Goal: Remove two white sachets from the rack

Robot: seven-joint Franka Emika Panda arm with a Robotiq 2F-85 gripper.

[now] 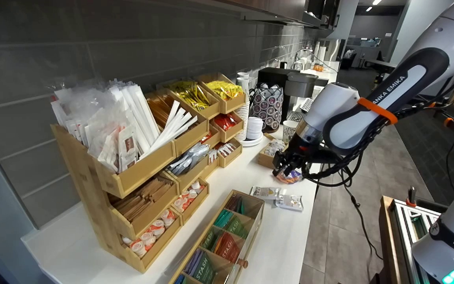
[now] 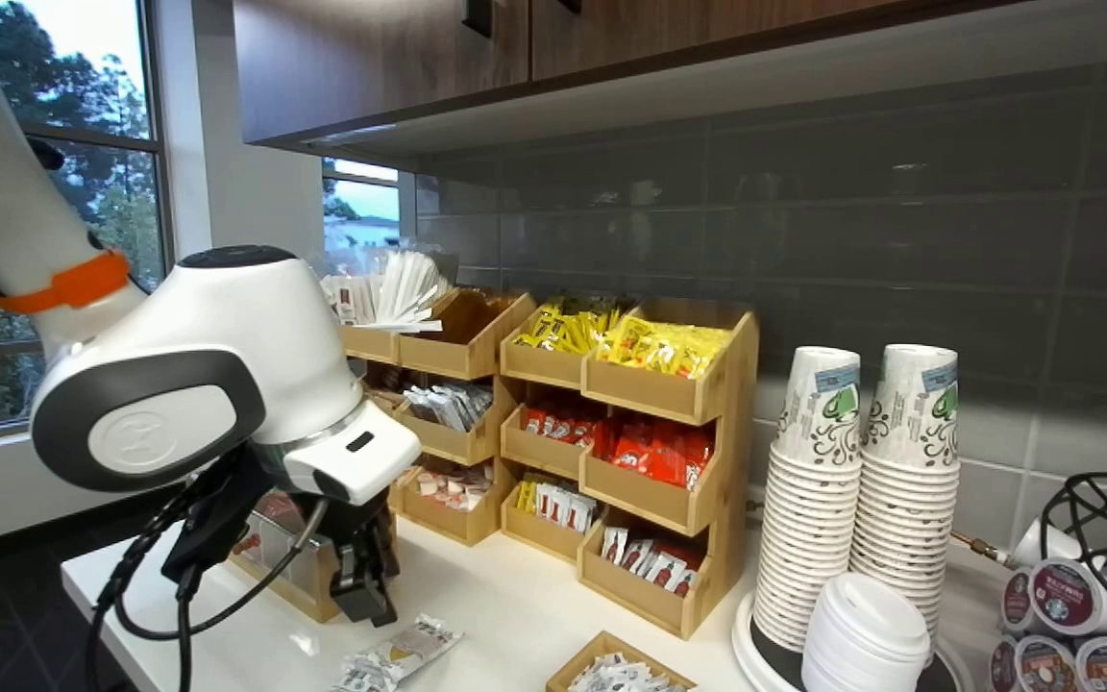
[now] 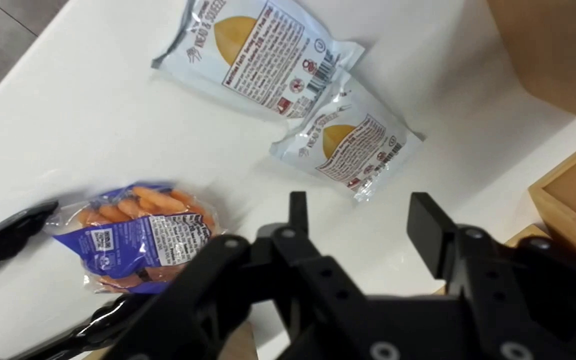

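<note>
Over a white counter [image 3: 93, 125] backed by grey tile [image 1: 45, 59], the gripper [image 3: 360, 215] hangs with its jaws parted wide and holding nothing, two printed pouches [image 3: 303, 90] and a bag of carrots [image 3: 140, 240] lying near below, while white sachets [image 1: 127, 146] lean in a top-tier compartment of the wooden rack [image 1: 87, 189], well apart from the jaws.

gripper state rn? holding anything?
Gripper: open, jaws apart, holding nothing.
</note>
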